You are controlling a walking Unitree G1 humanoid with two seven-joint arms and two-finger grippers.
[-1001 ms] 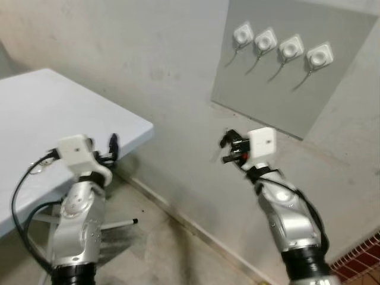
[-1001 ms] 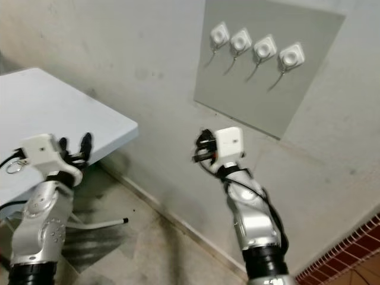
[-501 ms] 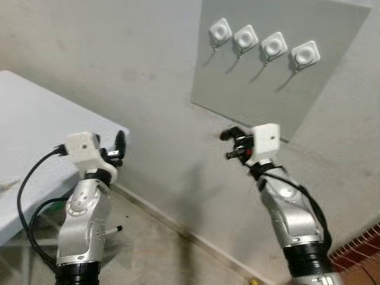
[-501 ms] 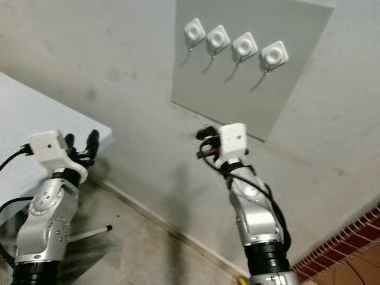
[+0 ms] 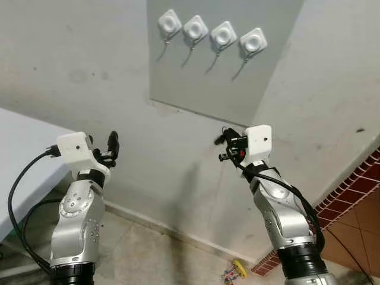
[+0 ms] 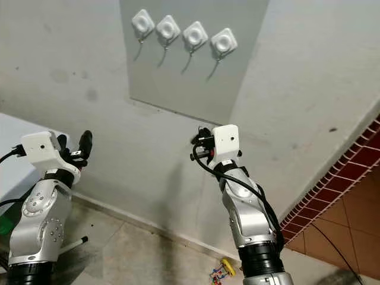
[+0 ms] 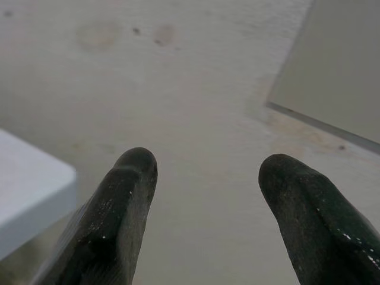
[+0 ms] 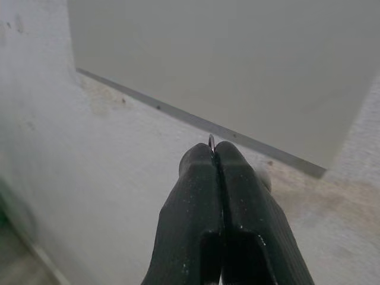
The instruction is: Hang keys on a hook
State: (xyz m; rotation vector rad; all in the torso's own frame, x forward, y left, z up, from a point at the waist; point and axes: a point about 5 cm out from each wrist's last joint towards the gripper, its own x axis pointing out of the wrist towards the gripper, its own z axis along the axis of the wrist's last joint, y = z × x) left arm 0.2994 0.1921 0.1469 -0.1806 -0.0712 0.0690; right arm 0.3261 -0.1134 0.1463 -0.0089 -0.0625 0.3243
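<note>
Four white hooks [image 5: 224, 33] sit in a row on a grey panel [image 5: 225, 89] high on the wall. My right gripper [image 5: 223, 148] is raised below the panel, a short way off the wall. It is shut, and a thin metal tip of the key ring [image 8: 211, 141] pokes out between its pads [image 8: 199, 172]. The keys themselves are hidden behind the fingers. My left gripper [image 5: 113, 145] is held up to the left, facing bare wall. Its fingers [image 7: 127, 196] stand open with nothing between them.
A white table [image 5: 18, 148] juts in from the left, its leg [image 6: 74, 243] on the floor below. A small coloured object [image 5: 234, 272] lies on the floor by the wall. Red brick tiling [image 5: 356, 196] runs along the right.
The view has swung to the right: the table has slid off to the left and the hook panel now sits above the middle. Both grippers have moved sideways with it.
</note>
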